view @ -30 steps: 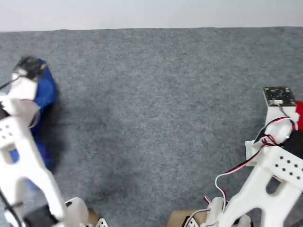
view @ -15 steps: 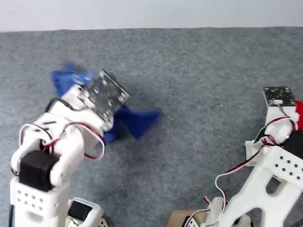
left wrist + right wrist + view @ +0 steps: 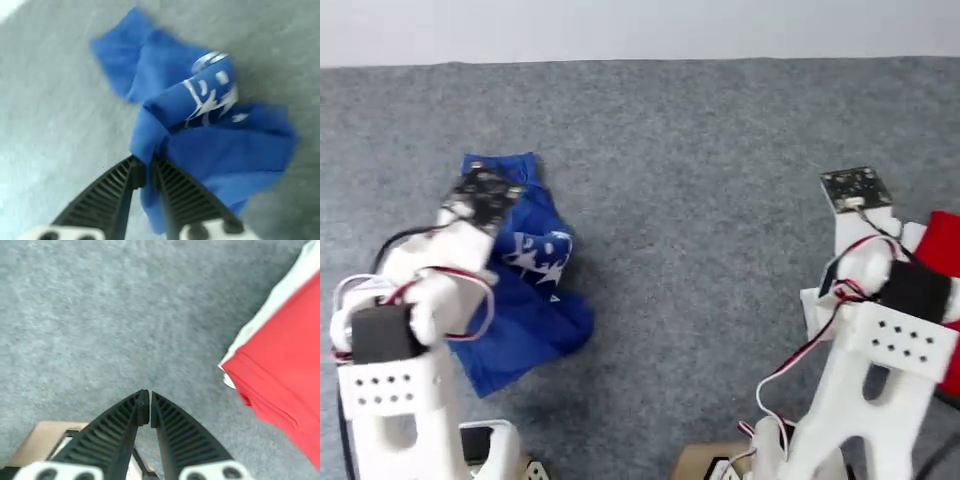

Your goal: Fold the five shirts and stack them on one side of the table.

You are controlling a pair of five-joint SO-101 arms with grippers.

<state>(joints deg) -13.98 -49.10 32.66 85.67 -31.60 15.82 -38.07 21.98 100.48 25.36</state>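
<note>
Left wrist view has the left tool pinched shut on a bunched fold of the blue shirt, which lies crumpled on the left part of the desk; to do this step well, I judge, the twisted cloth wants spreading flat toward the middle before any fold. Over the desk the right tool hangs closed and empty just beside the red shirt at the right edge, well apart from the blue one and no obstacle.
</note>
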